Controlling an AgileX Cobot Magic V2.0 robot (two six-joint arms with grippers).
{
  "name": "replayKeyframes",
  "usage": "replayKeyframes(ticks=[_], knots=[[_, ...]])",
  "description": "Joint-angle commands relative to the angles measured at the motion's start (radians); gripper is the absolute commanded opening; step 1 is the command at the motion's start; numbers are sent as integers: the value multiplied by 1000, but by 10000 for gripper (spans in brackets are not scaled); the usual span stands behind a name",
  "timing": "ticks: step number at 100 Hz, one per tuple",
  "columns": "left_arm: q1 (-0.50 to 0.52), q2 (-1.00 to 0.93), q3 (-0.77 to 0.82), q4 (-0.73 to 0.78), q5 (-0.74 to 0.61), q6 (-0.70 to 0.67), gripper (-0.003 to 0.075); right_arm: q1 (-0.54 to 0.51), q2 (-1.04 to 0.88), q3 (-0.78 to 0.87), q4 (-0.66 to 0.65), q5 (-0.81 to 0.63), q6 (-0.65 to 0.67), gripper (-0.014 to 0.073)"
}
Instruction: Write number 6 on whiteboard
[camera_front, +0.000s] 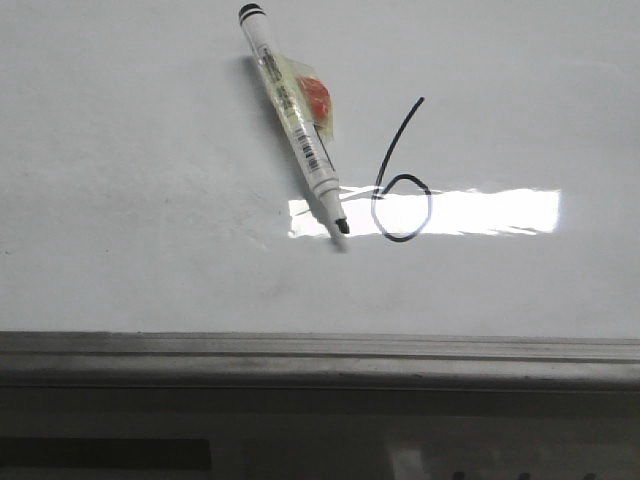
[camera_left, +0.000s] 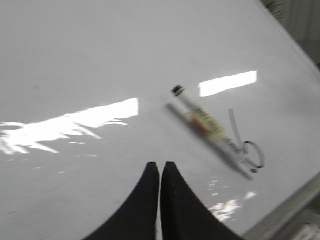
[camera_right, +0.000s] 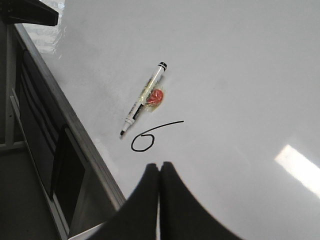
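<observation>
Above the whiteboard, both grippers hover, jaws pressed together.

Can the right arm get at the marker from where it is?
Probably yes: the marker lies free on the whiteboard, nothing between it and the shut right gripper; it must open first.

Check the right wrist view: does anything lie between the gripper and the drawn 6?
No. Between the right gripper and the number 6 shows only bare whiteboard.
</observation>
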Motion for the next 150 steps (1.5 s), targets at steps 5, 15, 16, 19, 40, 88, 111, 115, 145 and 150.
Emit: replayKeyframes(ticks=[5,15,16,19,40,88,111,115,145,150], knots=[[198,-62,40,589,55,-460,-20,-4,16,-21,-20,-73,4,-64],[349,-125,87,985,150,-979,-20,-4,16,-21,-20,-73,4,-64],[358,-129,95,1000,157,-1025,-20,-4,16,-21,-20,-73,4,-64],[393,-149,109,1053,173,-1093,-20,-4,16,-21,-20,-73,4,-64],[558,-257,204,1102,213,-1175,-20,-4,16,-21,-20,-73,4,-64],[596,-297,204,1110,357,-1225,-20,-4,16,-21,-20,-73,4,-64],[596,-297,204,1110,357,-1225,-20,-4,16,-21,-20,-73,4,-64],[596,-297,204,1110,357,-1225,-20,-4,16,-21,-20,-73,4,-64],[596,-297,204,1110,357,-1225,-20,-4,16,-21,-20,-73,4,-64],[596,-297,204,1110,357,-1225,-20,-4,16,-21,-20,-73,4,-64]])
